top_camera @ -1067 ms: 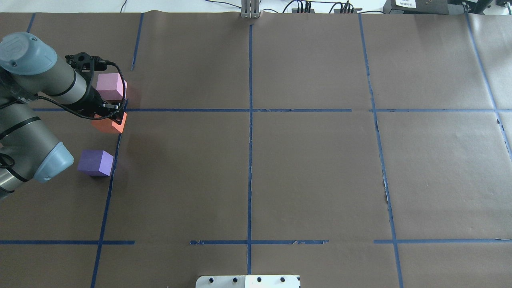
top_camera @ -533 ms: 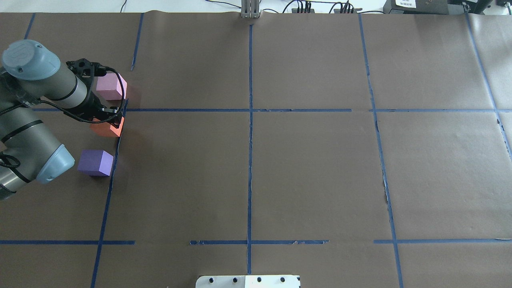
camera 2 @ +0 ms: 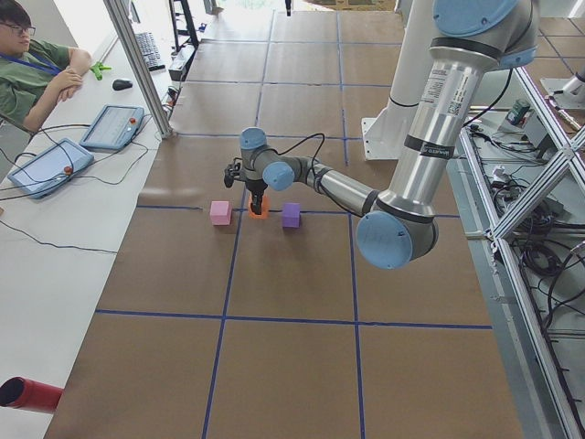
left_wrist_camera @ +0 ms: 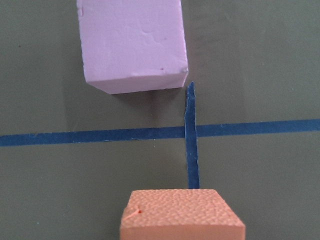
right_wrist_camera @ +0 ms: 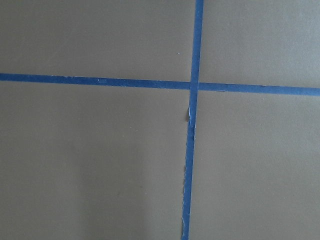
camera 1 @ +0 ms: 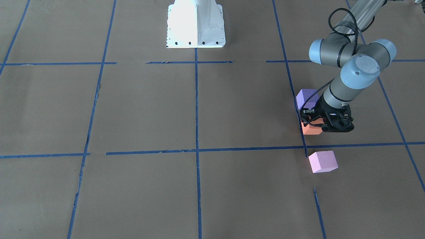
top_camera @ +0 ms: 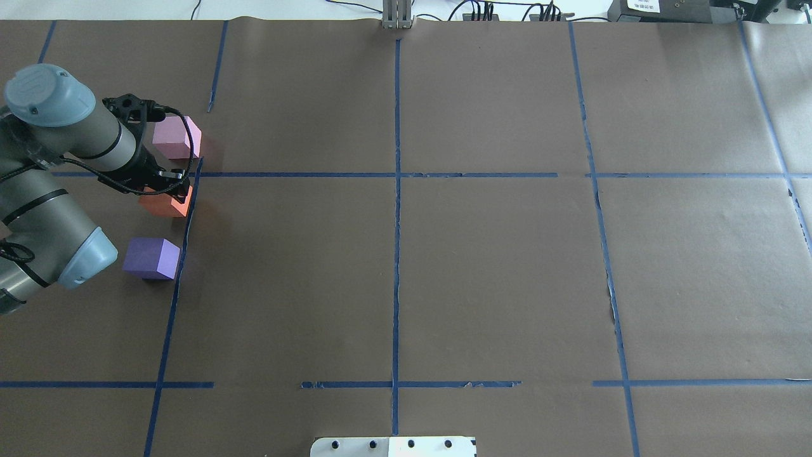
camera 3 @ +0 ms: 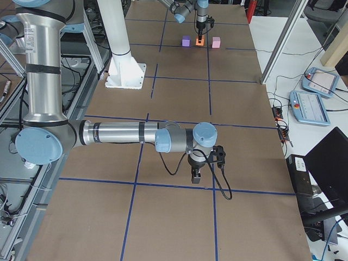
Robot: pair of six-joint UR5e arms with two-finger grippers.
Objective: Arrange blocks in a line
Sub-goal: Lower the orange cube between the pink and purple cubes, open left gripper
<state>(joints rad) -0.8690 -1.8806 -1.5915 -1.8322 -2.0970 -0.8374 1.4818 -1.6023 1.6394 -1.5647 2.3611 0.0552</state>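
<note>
The three blocks stand in a row at the table's left side beside a blue tape line. The pale pink block (top_camera: pixel 174 138) (camera 1: pixel 322 161) (left_wrist_camera: pixel 132 45) is farthest from the robot's base. The orange block (top_camera: pixel 166 204) (camera 1: pixel 310 129) (left_wrist_camera: pixel 182 215) is in the middle. The violet-purple block (top_camera: pixel 151 258) (camera 1: pixel 307 98) is nearest. My left gripper (top_camera: pixel 170 189) (camera 1: pixel 317 125) is shut on the orange block, low at the paper. My right gripper (camera 3: pixel 196 176) hangs over bare paper far off, shown clearly only in the exterior right view. I cannot tell whether it is open or shut.
Brown paper with a grid of blue tape (top_camera: pixel 396 174) covers the table. The white robot base (camera 1: pixel 196 23) stands at the middle of my side. An operator (camera 2: pixel 37 73) sits with tablets (camera 2: pixel 46 166) at the side table beyond the blocks.
My left gripper has carried the orange block slightly toward the robot's side and lower, away from the pink block. The pink and purple blocks have not moved.
</note>
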